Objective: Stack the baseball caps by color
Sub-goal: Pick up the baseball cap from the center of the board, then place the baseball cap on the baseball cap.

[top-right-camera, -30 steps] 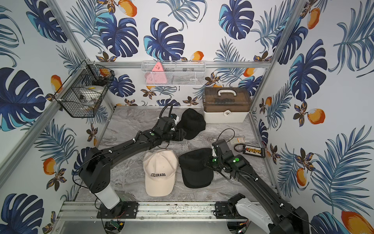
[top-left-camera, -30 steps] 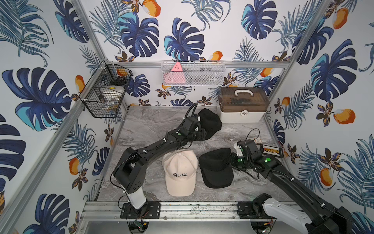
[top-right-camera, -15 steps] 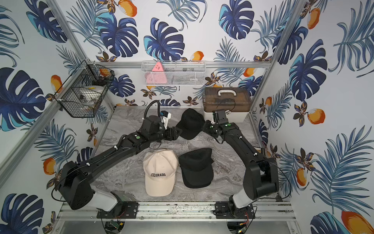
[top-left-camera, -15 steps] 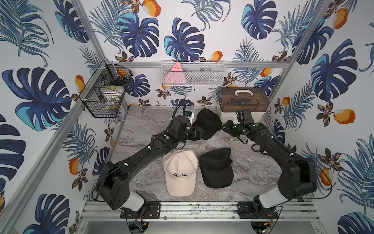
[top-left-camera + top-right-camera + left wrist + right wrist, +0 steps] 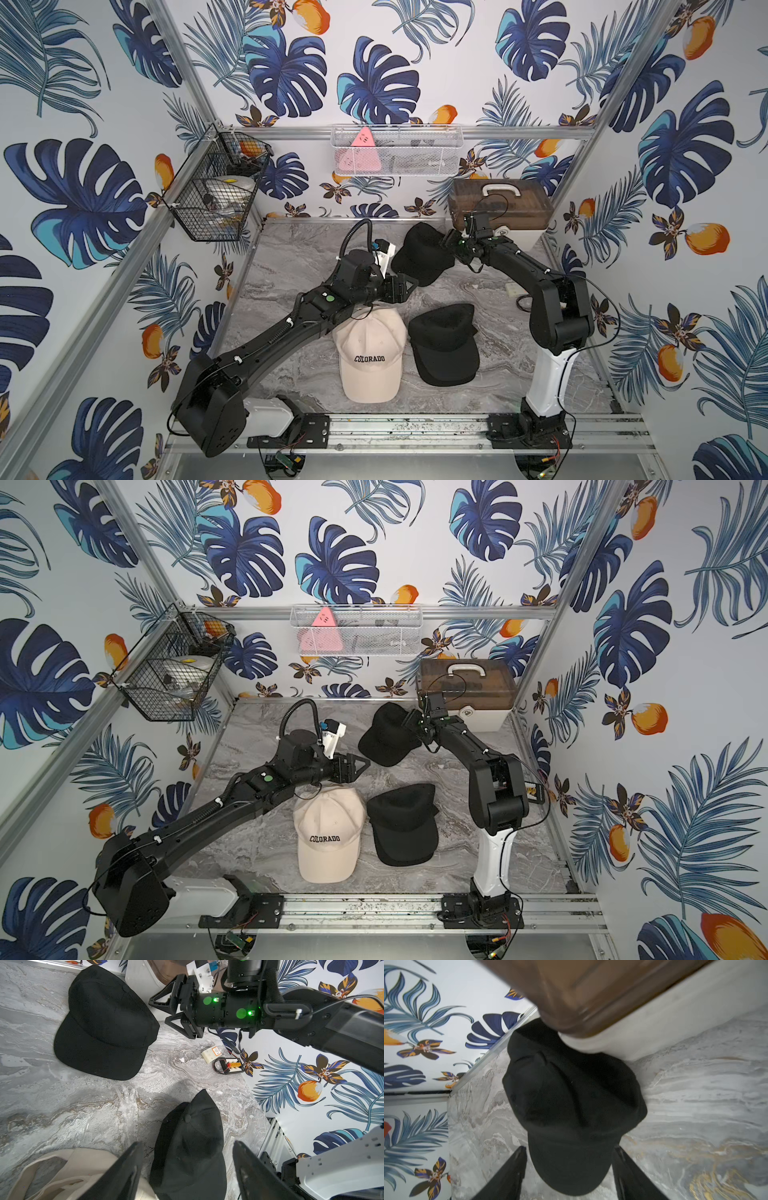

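A black cap (image 5: 571, 1109) lay on the grey marbled worktop (image 5: 695, 1095), its crown tucked against a brown-lidded white box (image 5: 612, 991). The right tool (image 5: 570, 1147) stood spread, one dark finger either side of the brim; contact was unclear.

We see a booth papered with wallpaper (image 5: 374, 83) of blue tropical leaves and orange fruit, framed in aluminium bars (image 5: 528, 132). Its floor is a grey marbled tabletop (image 5: 299, 257). In both top views a black wire basket (image 5: 199, 208) hangs at the left, above centre, holding pale objects too tangled to name. At upper centre a white mesh tray (image 5: 415, 164) hangs on the back wall with a pink triangle (image 5: 362, 139) inside. Right of centre, at the back of the tabletop, stands a storage box (image 5: 523, 208) with a white base, a translucent brown lid and a white handle (image 5: 500, 189). A metal rail (image 5: 395, 428) runs along the lower edge. In the left wrist view, right of centre, a small white block (image 5: 211, 1054) with an orange label lies just beside a black board (image 5: 228, 1066) with coiled wires.
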You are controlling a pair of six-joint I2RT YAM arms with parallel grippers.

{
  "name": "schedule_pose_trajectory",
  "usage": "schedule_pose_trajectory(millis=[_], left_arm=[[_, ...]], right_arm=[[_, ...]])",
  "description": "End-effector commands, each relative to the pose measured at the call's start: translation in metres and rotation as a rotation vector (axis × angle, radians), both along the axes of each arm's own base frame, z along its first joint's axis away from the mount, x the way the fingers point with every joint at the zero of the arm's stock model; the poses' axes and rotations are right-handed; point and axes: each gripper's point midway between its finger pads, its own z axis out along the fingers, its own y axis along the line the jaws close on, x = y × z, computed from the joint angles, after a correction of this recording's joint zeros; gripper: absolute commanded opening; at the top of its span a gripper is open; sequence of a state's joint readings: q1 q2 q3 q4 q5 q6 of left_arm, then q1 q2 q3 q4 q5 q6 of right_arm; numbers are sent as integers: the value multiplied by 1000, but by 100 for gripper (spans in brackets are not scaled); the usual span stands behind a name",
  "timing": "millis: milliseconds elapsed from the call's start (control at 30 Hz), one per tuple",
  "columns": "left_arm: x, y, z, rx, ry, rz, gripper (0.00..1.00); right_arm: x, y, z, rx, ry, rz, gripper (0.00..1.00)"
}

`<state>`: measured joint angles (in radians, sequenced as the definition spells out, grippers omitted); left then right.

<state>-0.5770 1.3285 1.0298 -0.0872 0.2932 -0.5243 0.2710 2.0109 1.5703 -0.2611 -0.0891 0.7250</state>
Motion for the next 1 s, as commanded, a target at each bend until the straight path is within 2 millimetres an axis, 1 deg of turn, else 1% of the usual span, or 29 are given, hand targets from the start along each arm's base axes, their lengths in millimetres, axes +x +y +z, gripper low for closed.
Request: schedule_pose_trajectory(millis=[0, 100, 200, 233, 300, 333, 400, 500, 533, 567, 633, 700, 767, 800, 967], left_arm=[[-3, -1, 9, -11, -28, -25, 74], [-4, -1, 11, -17, -33, -24, 74], [-2, 2, 8, -7, -21, -3, 74], [-1, 2, 6, -4, -11, 6, 74], [0, 2, 3, 3, 5, 9, 75], [0, 2, 2, 5, 12, 9, 75], [1, 2, 2, 2, 15, 17, 75], [8, 4, 2, 19, 4, 43, 75], [11, 5, 2, 32, 0, 56, 75], [15, 7, 2, 49, -7, 69, 75], [28, 13, -1, 102, -12, 120, 75], [40, 14, -6, 154, -14, 133, 73], [57, 20, -14, 190, 1, 175, 73], [66, 23, -18, 199, 9, 198, 73], [113, 39, -30, 189, 41, 293, 74]], right_arm=[[20, -3, -8, 10, -19, -74, 69], [27, 2, -24, 34, 7, -80, 67], [28, 11, -41, 72, 44, -74, 61], [28, 12, -45, 81, 52, -73, 56], [26, 12, -47, 83, 46, -76, 40], [25, 11, -47, 80, 42, -74, 32], [22, 11, -41, 70, 31, -59, 19], [18, 13, -27, 67, 1, -21, 5], [16, 14, -23, 67, -7, -4, 2], [14, 15, -19, 64, -14, 15, 0], [9, 19, -10, 60, -34, 62, 0], [5, 24, -3, 50, -58, 110, 0], [1, 31, -6, 51, -71, 171, 0], [-2, 33, 11, 56, -113, 198, 0], [-10, 40, 23, 16, -175, 289, 0]])
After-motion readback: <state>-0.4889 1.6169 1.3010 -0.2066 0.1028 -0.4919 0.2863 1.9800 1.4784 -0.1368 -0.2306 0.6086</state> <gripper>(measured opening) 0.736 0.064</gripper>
